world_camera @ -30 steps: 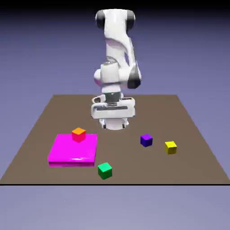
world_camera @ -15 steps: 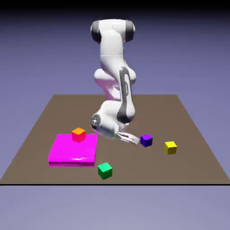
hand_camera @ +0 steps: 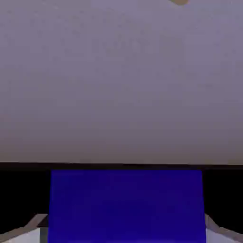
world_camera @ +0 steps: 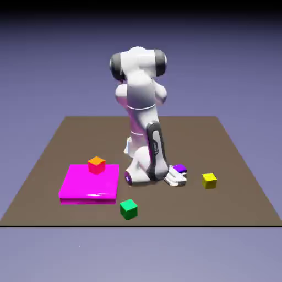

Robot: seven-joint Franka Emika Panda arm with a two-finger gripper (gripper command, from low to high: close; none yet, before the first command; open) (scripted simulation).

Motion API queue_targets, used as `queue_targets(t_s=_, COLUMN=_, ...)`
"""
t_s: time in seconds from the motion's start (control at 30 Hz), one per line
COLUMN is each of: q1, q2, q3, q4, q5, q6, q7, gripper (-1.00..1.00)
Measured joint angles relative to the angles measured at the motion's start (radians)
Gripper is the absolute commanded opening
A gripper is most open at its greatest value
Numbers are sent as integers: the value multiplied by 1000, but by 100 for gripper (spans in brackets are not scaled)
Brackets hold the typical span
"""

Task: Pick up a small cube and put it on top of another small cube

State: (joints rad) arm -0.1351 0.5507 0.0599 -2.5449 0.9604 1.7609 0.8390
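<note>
The small dark purple cube (world_camera: 180,168) lies on the brown table right of centre, with my gripper (world_camera: 177,177) low around it. In the hand view the purple cube (hand_camera: 126,206) fills the space between my two grey fingertips (hand_camera: 28,228), which press its sides, so the gripper is shut on it. The arm is folded down over the table and hides most of the cube in the exterior view. The cube with an orange top and red sides (world_camera: 96,164) stands on the far part of the flat magenta slab (world_camera: 88,184), well off to the exterior view's left of the gripper.
A yellow cube (world_camera: 209,180) sits close by on the exterior view's right of the gripper. A green cube (world_camera: 128,209) lies near the table's front edge (world_camera: 137,224), just beyond the slab's corner.
The arm has dropped from high above the table down to the purple cube, and the jaws have closed on the cube. No cube has shifted.
</note>
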Motion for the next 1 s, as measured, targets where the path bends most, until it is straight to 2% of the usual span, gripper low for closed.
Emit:
queue_targets(t_s=0.6, q1=141, q2=104, q3=-259, q4=646, q5=-489, q6=-306, q7=-292, gripper=-100)
queue_targets(t_s=0.77, q1=234, q2=167, q3=-440, q4=732, q5=-631, q6=-411, q7=-413, gripper=-100)
queue_targets(t_s=1.0, q1=365, q2=261, q3=-693, q4=733, q5=-779, q6=-512, q7=-559, gripper=-100)
